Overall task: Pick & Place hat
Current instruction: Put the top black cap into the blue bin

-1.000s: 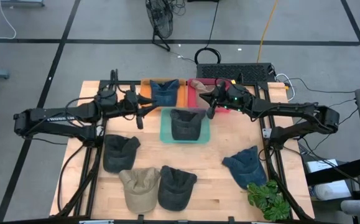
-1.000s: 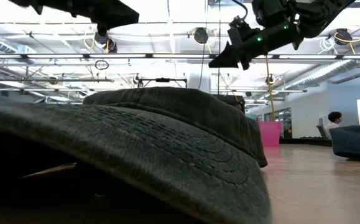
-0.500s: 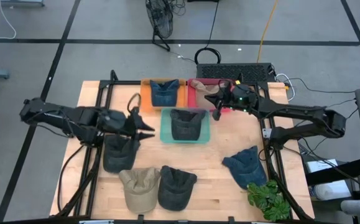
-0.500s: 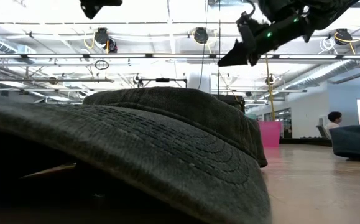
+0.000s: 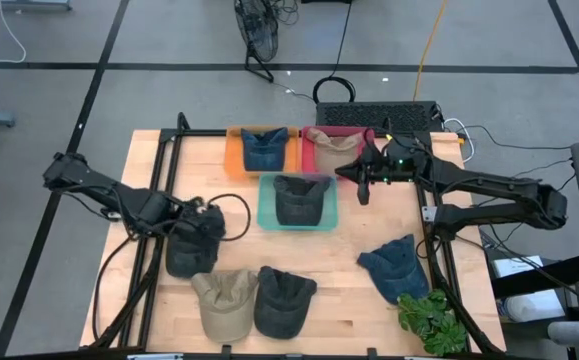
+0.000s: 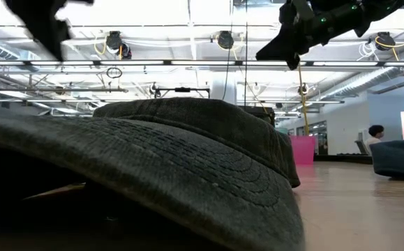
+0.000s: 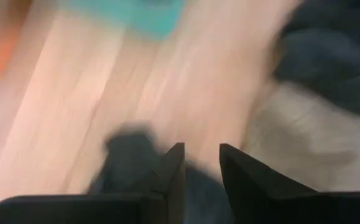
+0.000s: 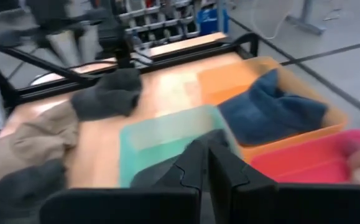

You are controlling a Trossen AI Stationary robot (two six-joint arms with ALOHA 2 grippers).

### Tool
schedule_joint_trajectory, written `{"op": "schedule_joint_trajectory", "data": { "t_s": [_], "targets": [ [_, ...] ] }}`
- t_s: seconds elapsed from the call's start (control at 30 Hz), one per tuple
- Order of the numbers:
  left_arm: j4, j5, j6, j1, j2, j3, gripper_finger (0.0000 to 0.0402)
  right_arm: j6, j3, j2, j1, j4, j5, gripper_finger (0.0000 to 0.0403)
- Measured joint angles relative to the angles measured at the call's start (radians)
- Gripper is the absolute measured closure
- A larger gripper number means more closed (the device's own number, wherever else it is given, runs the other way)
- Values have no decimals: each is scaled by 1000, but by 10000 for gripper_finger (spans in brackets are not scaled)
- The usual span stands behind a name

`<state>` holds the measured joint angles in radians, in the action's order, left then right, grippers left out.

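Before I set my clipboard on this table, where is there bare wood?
The widest bare patch lies between the teal bin, the navy hat and the dark hat at the front. The left strip beside the orange bin is bare too. The front-left is crowded with hats; the left hand hovers there.

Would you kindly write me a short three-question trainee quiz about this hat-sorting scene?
1. True or false: the teal tray holds a dark hat.
2. Which tray holds the blue hat? A) orange tray B) red tray C) teal tray
3. Fill in: the left pincer hovers over the ___ hat at the table's left.

Key: 1 true; 2 A; 3 dark grey. The right pincer waits beside the red tray.
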<state>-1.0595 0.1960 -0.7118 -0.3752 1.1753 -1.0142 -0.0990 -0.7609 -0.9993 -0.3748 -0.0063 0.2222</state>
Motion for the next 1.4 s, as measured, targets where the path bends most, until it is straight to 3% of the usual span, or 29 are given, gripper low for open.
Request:
{"op": "schedule_joint_trajectory", "data": {
  "t_s": [0.17,0.37,0.63,1.1,1.4],
  "targets": [
    [-179,-103,-185,-14,18,1,291,-2,0,0,42,-12,17,403],
    [-194,-122,-177,-54,39,1,291,36,0,0,70,-14,17,403],
    [-236,-251,-173,-76,103,1,291,33,0,-1,69,2,16,403],
    [-265,-187,-136,-69,146,3,291,33,0,-1,69,2,16,403],
    [-271,-234,-150,-67,146,92,291,32,0,-1,69,2,16,403]
  ]
}}
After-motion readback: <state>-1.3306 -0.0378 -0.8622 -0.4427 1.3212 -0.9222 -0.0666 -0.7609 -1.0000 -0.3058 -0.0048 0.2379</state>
